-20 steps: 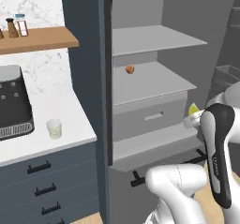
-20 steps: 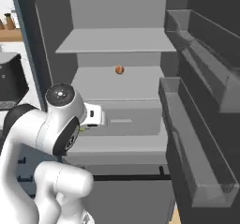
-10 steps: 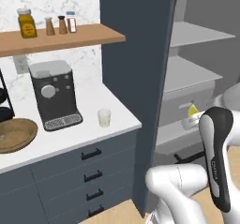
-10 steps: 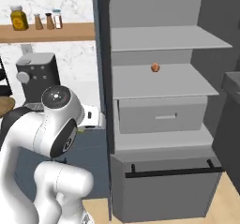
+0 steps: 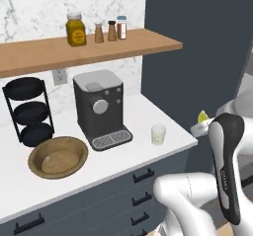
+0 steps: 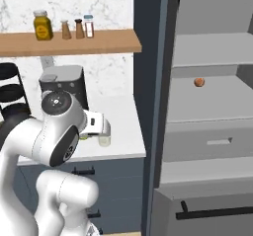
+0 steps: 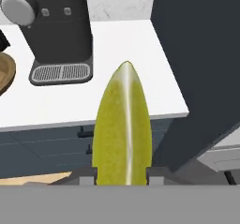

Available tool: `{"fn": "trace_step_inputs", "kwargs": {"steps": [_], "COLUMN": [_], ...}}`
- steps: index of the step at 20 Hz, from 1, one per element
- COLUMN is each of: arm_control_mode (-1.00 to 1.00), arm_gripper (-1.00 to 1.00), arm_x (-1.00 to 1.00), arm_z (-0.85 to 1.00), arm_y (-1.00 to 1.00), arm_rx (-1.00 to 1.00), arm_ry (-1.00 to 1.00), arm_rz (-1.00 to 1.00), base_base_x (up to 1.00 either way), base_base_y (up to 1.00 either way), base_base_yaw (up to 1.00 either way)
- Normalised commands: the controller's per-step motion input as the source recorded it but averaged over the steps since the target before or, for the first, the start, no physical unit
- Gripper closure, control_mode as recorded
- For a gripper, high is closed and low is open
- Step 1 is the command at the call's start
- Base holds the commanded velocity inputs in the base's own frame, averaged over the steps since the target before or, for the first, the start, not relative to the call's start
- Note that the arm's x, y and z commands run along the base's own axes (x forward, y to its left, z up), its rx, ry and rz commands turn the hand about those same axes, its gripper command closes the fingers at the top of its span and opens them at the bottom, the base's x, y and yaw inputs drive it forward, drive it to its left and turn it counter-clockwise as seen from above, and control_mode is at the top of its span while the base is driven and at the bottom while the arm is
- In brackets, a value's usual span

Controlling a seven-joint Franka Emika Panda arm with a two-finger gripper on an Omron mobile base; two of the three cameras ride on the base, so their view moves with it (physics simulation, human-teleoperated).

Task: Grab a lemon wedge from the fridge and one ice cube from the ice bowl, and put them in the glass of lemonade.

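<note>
the gripper (image 7: 123,175) is closed on the lemon wedge (image 7: 123,127), which stands between the two finger tips with its pointed end away from the hand. in the left base view the wedge (image 5: 202,116) shows as a small yellow-green tip above the white hand, just off the right end of the white counter (image 5: 118,156) and in front of the dark side of the fridge (image 5: 207,47). the glass of lemonade (image 5: 158,134) stands on the counter near its right front corner, close to the hand but not touching it. in the right base view the glass (image 6: 104,140) is just below the hand. to the left of the glass is the black coffee machine (image 5: 100,108), and further left the ice bowl (image 5: 58,156), a shallow brown wooden bowl, sits near the front edge of the counter. behind the bowl stands a black three-tier rack (image 5: 28,110). above the counter, a wooden shelf (image 5: 89,50) carries a yellow jar (image 5: 75,30) and three small spice shakers (image 5: 111,30). in the right base view the fridge is open, with grey shelves (image 6: 212,50), and a small round orange fruit (image 6: 199,82) lies on one of them.
</note>
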Motion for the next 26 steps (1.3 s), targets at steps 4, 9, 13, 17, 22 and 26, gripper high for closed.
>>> {"fn": "trace_step_inputs", "kwargs": {"steps": [4, 9, 13, 17, 22, 26], "arm_control_mode": [1.0, -1.0, -1.0, -1.0, -1.0, -1.0], "arm_gripper": [1.0, 1.0, 1.0, 1.0, 1.0, 1.0], "arm_x": [0.0, 0.48, 0.52, 0.61, 0.56, 0.42], "arm_z": [0.0, 0.0, -0.04, -0.72, -0.76, -0.61], "arm_y": [0.0, 0.43, 0.47, 0.03, -0.11, -0.25], "arm_rx": [0.0, -0.03, -0.07, -0.01, -0.05, 0.0], "arm_ry": [0.0, 0.05, 0.09, 0.17, 0.25, 0.16], "arm_rz": [0.0, -0.02, -0.09, 0.0, 0.0, 0.0], "base_base_x": [0.73, 0.1, 0.0, 0.0, 0.0, 0.0], "base_base_y": [0.3, 0.05, 0.0, 0.0, 0.0, 0.0], "base_base_yaw": [0.0, 0.0, 0.0, 0.0, 0.0, 0.0]}}
